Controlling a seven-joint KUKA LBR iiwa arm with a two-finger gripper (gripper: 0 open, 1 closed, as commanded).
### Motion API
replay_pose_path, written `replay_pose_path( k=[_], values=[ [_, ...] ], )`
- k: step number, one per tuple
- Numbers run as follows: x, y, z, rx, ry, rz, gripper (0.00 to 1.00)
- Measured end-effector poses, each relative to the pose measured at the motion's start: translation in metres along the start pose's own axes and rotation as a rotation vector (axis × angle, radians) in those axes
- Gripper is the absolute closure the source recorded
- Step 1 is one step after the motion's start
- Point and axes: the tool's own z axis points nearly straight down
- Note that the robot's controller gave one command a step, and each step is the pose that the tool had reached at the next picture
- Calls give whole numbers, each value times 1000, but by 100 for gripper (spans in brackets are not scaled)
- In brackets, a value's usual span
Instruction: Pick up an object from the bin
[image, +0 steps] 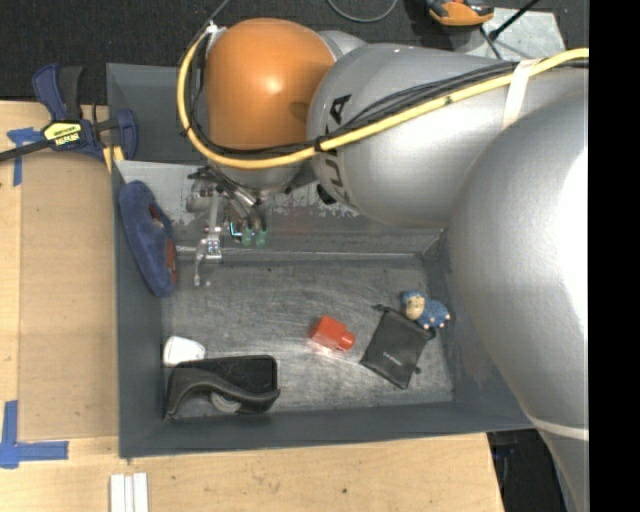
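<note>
Blue oblong thing (140, 235) with a red patch is seen at the left side of the bin (138, 390), leaned on the left wall, which likely props it up. Its long axis is set along that wall, one end toward the far corner. The gripper (208, 255) is poised just beside it, to its right; how wide it is cannot be told. A red block (332, 335) and a black curved thing (220, 385) are seen well apart from both.
</note>
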Motion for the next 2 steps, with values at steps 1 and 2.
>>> replay_pose_path(
  k=[1, 2],
  values=[
    [66, -15, 91, 3, 4, -66, 0],
    [88, -93, 43, 1, -8, 123, 0]
  ],
)
